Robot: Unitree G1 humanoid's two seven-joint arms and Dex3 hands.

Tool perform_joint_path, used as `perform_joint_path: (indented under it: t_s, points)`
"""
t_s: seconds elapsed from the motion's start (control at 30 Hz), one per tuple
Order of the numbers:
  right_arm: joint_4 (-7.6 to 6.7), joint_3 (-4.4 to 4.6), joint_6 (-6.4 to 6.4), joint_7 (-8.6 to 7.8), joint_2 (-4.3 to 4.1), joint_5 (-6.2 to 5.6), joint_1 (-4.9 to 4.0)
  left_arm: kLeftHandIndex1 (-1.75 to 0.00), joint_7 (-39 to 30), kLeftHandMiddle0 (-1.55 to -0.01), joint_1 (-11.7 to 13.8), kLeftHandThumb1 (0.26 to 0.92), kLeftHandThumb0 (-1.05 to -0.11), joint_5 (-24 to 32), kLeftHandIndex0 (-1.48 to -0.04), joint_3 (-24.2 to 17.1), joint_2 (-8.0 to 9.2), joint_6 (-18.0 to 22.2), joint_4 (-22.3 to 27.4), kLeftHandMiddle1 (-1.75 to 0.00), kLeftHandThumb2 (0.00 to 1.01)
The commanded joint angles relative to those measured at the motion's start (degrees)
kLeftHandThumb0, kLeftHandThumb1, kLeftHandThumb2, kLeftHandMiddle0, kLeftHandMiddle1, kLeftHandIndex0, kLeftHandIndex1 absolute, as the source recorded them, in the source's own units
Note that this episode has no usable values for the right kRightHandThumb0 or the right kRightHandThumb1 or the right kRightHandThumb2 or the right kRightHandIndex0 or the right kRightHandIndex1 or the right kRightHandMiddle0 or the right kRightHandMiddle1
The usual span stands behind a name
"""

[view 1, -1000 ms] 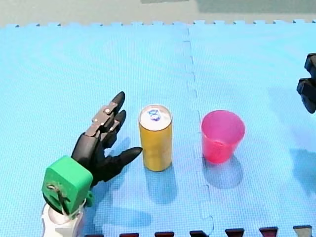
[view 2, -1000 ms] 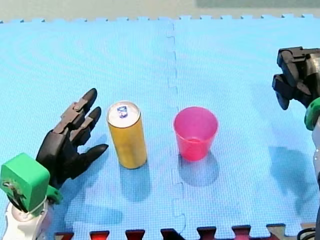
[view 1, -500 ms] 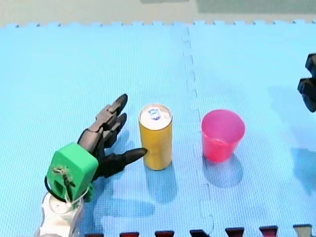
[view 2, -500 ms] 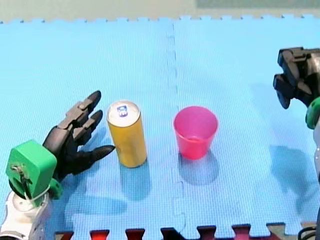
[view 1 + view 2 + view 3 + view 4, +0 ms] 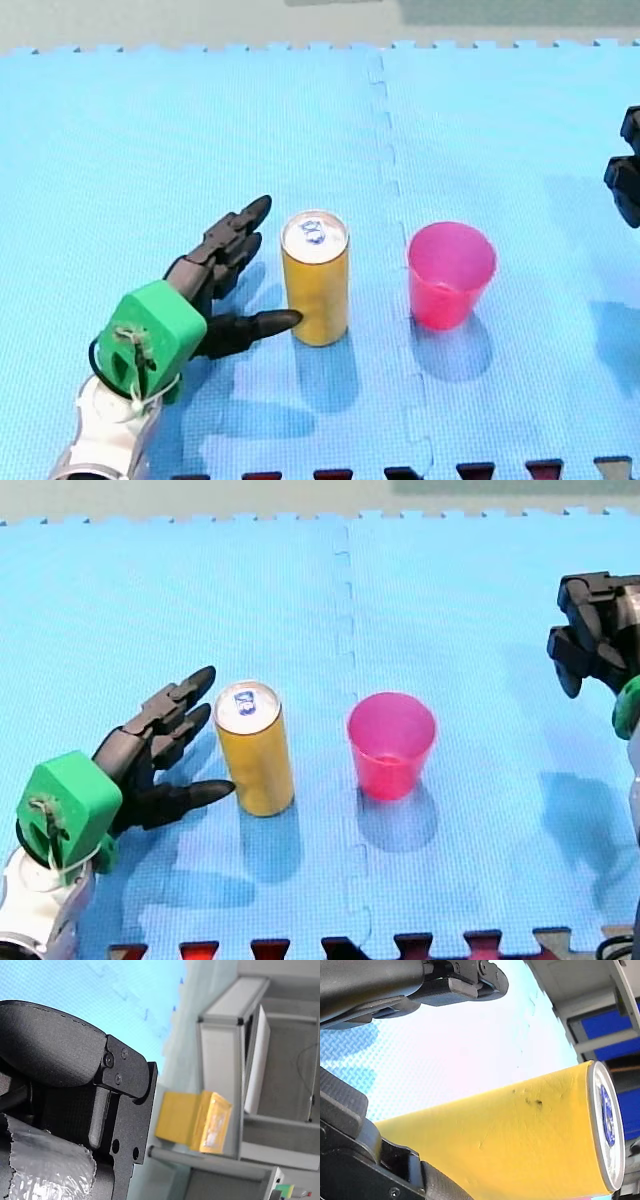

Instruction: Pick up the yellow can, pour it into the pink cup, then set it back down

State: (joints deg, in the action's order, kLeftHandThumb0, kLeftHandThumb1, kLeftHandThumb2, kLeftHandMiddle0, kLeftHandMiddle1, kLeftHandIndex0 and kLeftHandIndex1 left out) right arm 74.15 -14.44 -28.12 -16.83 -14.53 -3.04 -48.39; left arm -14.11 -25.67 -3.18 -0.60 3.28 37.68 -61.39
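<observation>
The yellow can (image 5: 315, 290) stands upright on the blue foam mat (image 5: 200, 130), and the pink cup (image 5: 450, 280) is upright to its right, the two apart. The left hand (image 5: 215, 290) is just beside the can on its left, wide and holding nothing, thumb (image 5: 265, 322) tip at the can's lower wall (touching or just short, I cannot tell). At the far right, the right hand (image 5: 585, 630) hangs well apart from the cup; wide or closed, cannot tell.
</observation>
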Motion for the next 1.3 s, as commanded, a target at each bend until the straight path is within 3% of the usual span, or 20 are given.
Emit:
perform_joint_path:
  t_s: [0.0,0.73,1.27]
  points:
    - [-0.12,-0.15,0.16,-0.1,-0.32,-0.24,0.09,-0.01,0.14,-0.27,-0.29,0.645,-0.901,-0.09,-0.26,0.19,0.4,-0.19,0.12,-0.01,0.0]
    - [-0.26,-0.46,0.08,-0.29,0.11,-0.81,0.31,0.0,-2.04,-0.27,-2.3,0.652,-0.786,-0.45,-0.23,1.4,0.33,0.66,-3.43,0.0,0.0]
    - [-0.21,-0.43,-0.19,0.11,0.3,-0.77,0.38,0.0,-4.08,-0.28,-4.37,0.675,-0.832,-3.89,-0.23,4.61,1.1,-1.48,-3.5,-0.01,0.0]
